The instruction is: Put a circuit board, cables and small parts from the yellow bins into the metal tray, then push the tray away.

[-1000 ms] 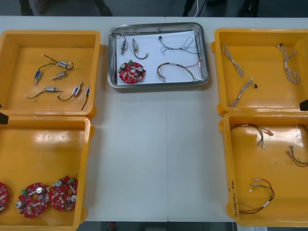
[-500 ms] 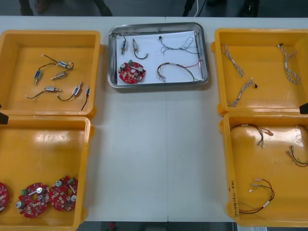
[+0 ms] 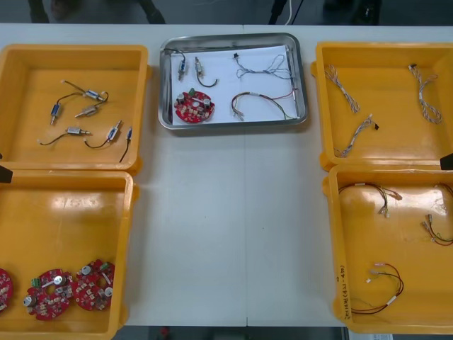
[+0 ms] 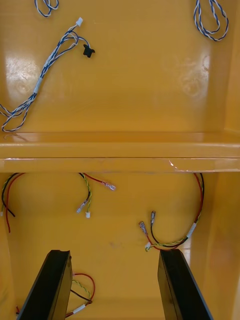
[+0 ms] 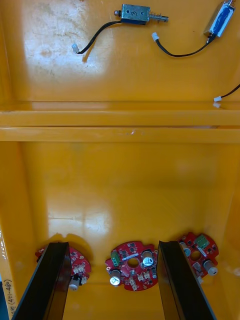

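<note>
Nearest the robot, at about 8 o'clock on the table (image 3: 226, 227), the near left bin (image 3: 64, 234) holds three circuit boards (image 3: 49, 294) along its near wall. The left gripper (image 5: 112, 245) hangs over them with its fingers spread wide and nothing between them but air; one board lies below the gap, and another lies under each finger. At 4 o'clock, the near right bin (image 3: 396, 234) holds loose red and yellow cables (image 4: 191, 231). The right gripper (image 4: 114, 252) hovers above these, likewise spread wide and empty. Farther out, at 10 o'clock, the far left bin (image 3: 42, 71) holds several small metal parts (image 3: 78, 131) with black leads, scattered apart. At 2 o'clock, the far right bin (image 3: 389, 78) holds twisted blue and white cables (image 3: 356, 133). Farthest of all, at 12 o'clock between the two far bins, sits the metal tray (image 3: 233, 125) – white inside and close to the table's far edge. In it lie a red board (image 3: 194, 107) at its 7 o'clock, two tray parts (image 3: 199, 69) at 11 o'clock, a blue and white tray cable (image 3: 262, 67) at 1 o'clock and a darker tray cable (image 3: 258, 99) at 5 o'clock, none of them touching a gripper.
</note>
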`<state>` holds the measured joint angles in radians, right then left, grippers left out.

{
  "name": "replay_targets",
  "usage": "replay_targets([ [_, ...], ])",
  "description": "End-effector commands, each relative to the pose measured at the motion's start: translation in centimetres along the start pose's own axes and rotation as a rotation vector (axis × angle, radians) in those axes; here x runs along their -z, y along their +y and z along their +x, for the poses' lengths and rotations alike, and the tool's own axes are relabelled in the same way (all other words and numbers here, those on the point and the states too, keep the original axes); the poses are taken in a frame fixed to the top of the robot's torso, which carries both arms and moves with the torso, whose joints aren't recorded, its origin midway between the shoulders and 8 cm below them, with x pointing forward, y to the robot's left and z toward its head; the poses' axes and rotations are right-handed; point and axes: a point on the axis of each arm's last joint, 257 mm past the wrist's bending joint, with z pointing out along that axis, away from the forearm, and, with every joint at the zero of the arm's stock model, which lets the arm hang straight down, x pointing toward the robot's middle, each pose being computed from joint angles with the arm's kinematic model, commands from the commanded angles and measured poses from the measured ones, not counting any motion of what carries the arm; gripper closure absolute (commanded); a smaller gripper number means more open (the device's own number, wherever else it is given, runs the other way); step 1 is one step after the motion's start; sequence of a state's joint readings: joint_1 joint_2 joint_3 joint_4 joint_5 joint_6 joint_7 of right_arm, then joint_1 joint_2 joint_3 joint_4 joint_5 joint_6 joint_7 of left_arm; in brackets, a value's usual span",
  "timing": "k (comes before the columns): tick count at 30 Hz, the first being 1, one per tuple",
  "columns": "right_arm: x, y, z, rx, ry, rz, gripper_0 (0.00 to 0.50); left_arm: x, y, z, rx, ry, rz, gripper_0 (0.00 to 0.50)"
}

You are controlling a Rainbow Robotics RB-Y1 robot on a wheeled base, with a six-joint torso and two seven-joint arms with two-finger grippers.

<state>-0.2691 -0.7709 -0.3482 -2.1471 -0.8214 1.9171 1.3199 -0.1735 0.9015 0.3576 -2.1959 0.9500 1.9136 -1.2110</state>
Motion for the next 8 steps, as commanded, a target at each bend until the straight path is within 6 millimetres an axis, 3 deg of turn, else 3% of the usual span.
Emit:
replay_targets([
  [1, 0.59, -0.27, -0.12, -0.040, -0.028, 0.004, 0.000, 1.47, 1.33, -0.38, -0.062, -0.021, -0.048, 0.000],
  [8, 0.59, -0.27, -0.12, -0.040, -0.028, 0.004, 0.000, 1.47, 1.33, -0.38, -0.062, -0.021, -0.048, 0.000],
])
